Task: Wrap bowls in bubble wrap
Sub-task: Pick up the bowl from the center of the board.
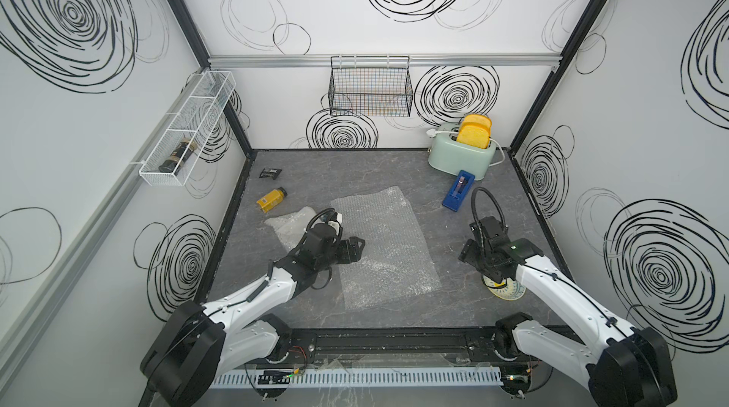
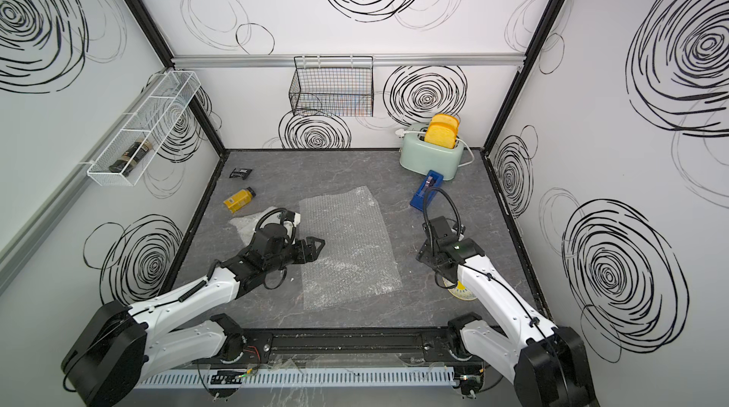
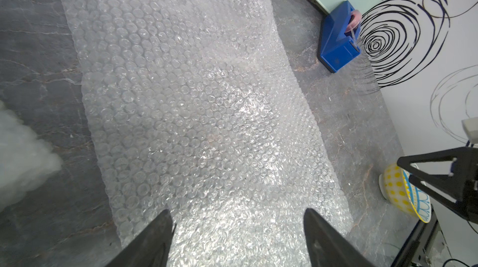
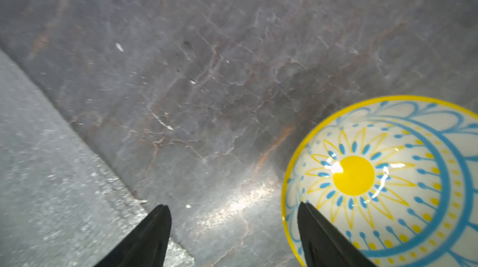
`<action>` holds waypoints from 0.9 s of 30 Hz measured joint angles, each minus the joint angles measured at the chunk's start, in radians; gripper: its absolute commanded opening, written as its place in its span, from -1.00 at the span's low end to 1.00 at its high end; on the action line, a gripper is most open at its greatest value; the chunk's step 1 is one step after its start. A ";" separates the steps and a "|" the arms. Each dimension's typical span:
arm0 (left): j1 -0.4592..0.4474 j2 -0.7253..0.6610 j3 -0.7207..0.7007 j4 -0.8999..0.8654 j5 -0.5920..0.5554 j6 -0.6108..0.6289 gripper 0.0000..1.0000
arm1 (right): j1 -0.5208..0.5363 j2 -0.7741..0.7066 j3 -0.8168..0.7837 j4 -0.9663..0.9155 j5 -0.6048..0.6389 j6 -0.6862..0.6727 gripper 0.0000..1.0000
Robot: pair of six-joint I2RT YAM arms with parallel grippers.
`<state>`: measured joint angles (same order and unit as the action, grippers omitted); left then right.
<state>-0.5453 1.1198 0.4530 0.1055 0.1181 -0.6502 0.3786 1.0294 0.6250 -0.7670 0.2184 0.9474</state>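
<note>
Bowl (image 4: pixel 375 175) with a yellow sun centre and blue petals, sitting upright on the grey marbled table (image 1: pixel 315 184). It is just beside the flat bubble wrap sheet (image 1: pixel 382 243), on that sheet's right-arm side near its robot-side corner, with a strip of bare table between them. Right gripper (image 4: pixel 232 205) hangs over the bowl's sheet-facing rim, fingers spread wide and holding nothing. One fingertip is over the bowl's inside and the other over the bare strip, so the rim lies between them. Left gripper (image 3: pixel 236 210) hovers above the sheet's opposite long edge, fingers spread and empty, well apart from the bowl. The sheet's long axis runs away from the robot. A crumpled piece of bubble wrap (image 1: pixel 290 223) lies just beyond that opposite edge, partly hidden by the left arm; whether it encloses the other bowl cannot be told. The right arm is clearly nearer, so the coming move probably means pinching the rim and carrying the bowl sideways onto the sheet
</note>
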 measured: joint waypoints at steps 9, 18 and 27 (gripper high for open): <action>0.000 -0.010 0.000 0.000 0.001 0.000 0.63 | -0.002 0.045 -0.074 -0.005 0.030 0.035 -0.22; 0.000 -0.011 0.000 -0.002 -0.007 0.004 0.63 | 0.002 0.122 0.014 -0.064 0.143 -0.040 -1.00; 0.024 -0.023 0.000 -0.040 -0.051 0.001 0.49 | 0.204 0.439 0.389 -0.033 0.132 -0.157 -1.00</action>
<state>-0.5209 1.0973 0.4526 0.0654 0.0666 -0.6495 0.5823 1.4681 1.0142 -0.8001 0.3504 0.7902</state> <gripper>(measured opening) 0.769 0.089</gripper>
